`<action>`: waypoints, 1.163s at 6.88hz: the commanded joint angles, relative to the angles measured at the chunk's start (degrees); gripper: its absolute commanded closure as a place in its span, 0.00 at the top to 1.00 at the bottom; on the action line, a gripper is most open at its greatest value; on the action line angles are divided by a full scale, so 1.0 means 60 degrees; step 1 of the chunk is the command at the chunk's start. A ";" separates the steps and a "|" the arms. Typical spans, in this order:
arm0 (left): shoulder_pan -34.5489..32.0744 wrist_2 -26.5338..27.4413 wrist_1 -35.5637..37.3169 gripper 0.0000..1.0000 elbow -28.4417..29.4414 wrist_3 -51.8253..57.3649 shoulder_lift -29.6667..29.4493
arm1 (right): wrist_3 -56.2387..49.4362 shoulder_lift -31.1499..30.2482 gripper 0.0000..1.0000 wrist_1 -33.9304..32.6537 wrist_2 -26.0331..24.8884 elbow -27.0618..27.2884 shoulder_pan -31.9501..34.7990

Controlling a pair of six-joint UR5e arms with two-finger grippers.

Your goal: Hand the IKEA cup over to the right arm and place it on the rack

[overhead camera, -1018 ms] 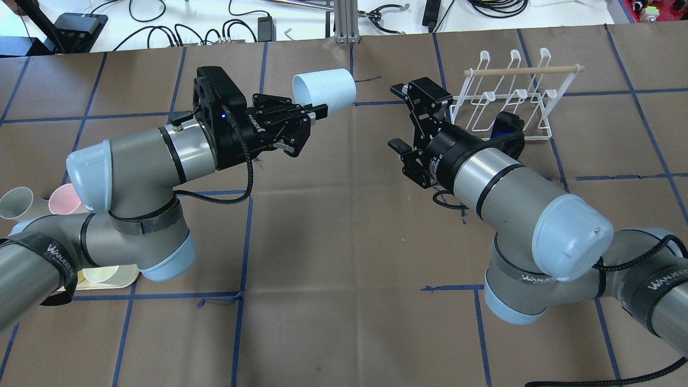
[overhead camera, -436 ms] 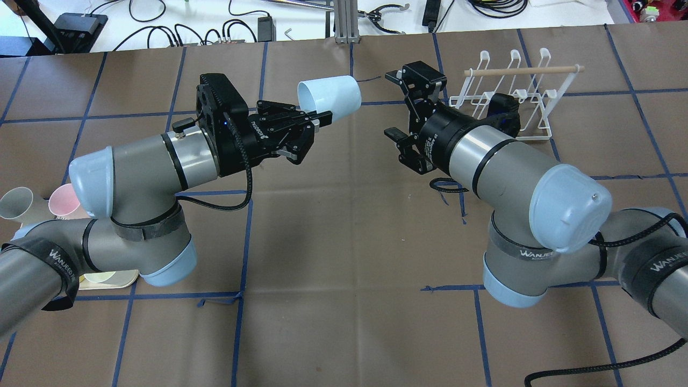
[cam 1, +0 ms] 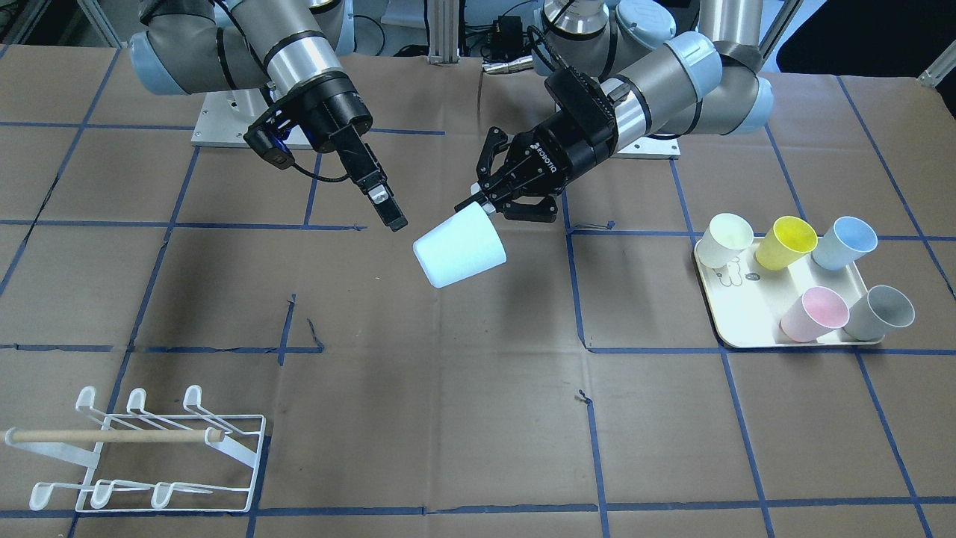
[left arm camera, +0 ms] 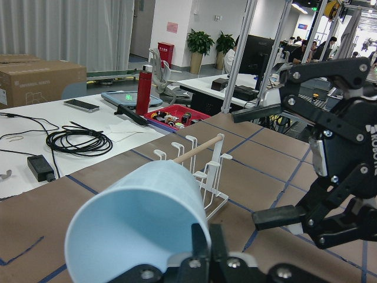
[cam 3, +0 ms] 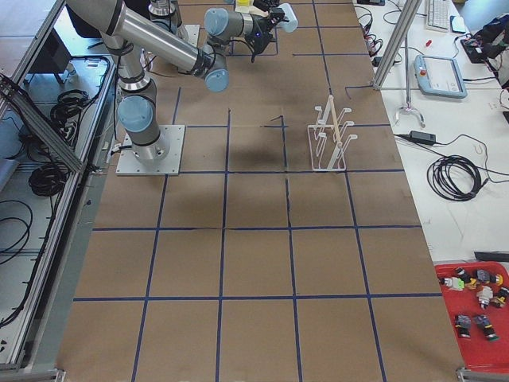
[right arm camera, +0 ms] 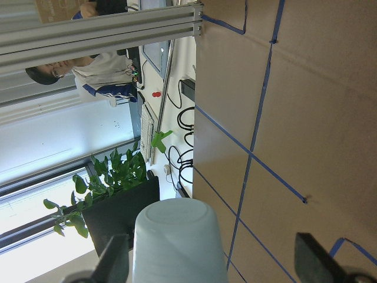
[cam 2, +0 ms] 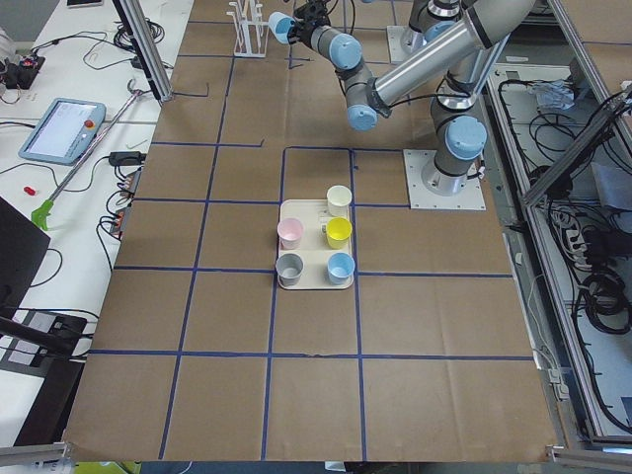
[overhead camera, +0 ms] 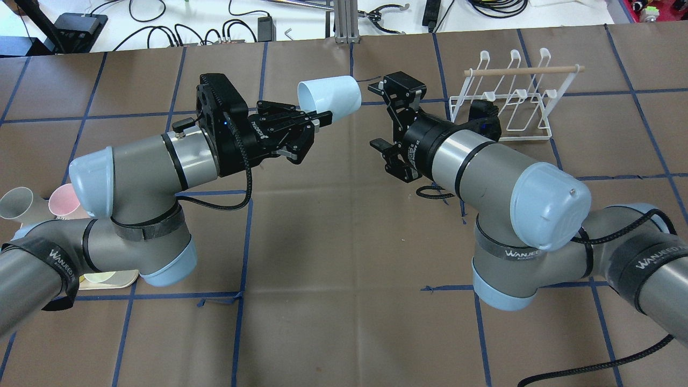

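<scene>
The IKEA cup (overhead camera: 330, 95), pale blue, lies on its side in the air with its base toward the right arm (overhead camera: 484, 166). My left gripper (overhead camera: 321, 115) is shut on the cup's rim (left arm camera: 138, 218). The right gripper (overhead camera: 384, 115) is open, its fingertips a short way from the cup's base (right arm camera: 177, 239) and not touching it. From the front, the cup (cam 1: 461, 246) hangs between the left gripper (cam 1: 482, 205) and the right gripper (cam 1: 392, 217). The white wire rack (overhead camera: 510, 97) with its wooden dowel stands behind the right arm.
A cream tray (cam 1: 747, 329) with several coloured cups sits on the robot's left side. The rack (cam 1: 149, 448) stands on brown paper marked with blue tape lines. Cables and tools lie on the white bench (overhead camera: 161, 21) beyond the table's far edge.
The right arm has swung left, bringing its open gripper from beside the rack close to the cup's base. The left arm shifted the cup slightly right and then held still.
</scene>
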 commanded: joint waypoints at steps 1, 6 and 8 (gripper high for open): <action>0.0000 0.0000 0.0000 0.02 0.0008 -0.0006 0.0005 | 0.0038 0.0020 1.00 0.0583 -0.0143 -0.0375 0.0146; 0.0000 0.0000 0.0000 0.04 -0.0007 -0.0006 0.0034 | 0.0053 0.0617 0.99 0.1391 -0.0362 -0.1340 0.0686; 0.0000 0.0000 0.0000 0.04 -0.0007 -0.0006 0.0034 | 0.0200 0.0839 0.99 0.1391 -0.0362 -0.1694 0.0747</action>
